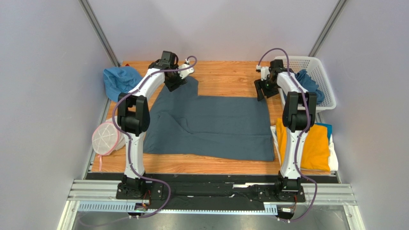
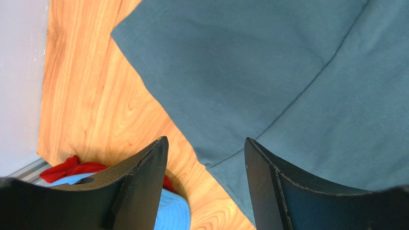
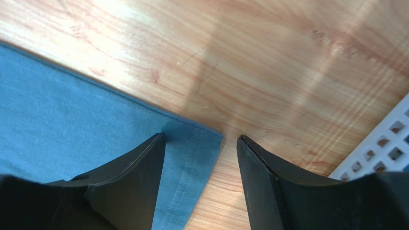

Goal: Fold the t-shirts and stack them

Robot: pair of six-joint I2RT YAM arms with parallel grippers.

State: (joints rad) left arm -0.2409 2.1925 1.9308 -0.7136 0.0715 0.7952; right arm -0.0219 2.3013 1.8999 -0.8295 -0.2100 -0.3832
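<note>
A dark slate-blue t-shirt [image 1: 211, 125] lies spread flat across the middle of the wooden table. My left gripper [image 1: 174, 82] hovers over its far left part, at the sleeve. In the left wrist view that gripper [image 2: 205, 140] is open, with the shirt's [image 2: 269, 72] sleeve seam and edge below the gap. My right gripper [image 1: 261, 92] hangs over the shirt's far right corner. It [image 3: 200, 136] is open too, and the stitched hem corner [image 3: 192, 158] lies flat on the wood between its fingers. A mustard-yellow t-shirt [image 1: 314, 143] lies folded at the right on white and bright blue cloth.
A bright blue hat [image 1: 120, 79] lies at the far left, seen with a red patch [image 2: 72, 167] in the left wrist view. A round white mesh pouch [image 1: 108, 138] sits at the left edge. A white basket [image 1: 320, 72] holding blue cloth stands far right, its wall [image 3: 384, 148] close to my right gripper.
</note>
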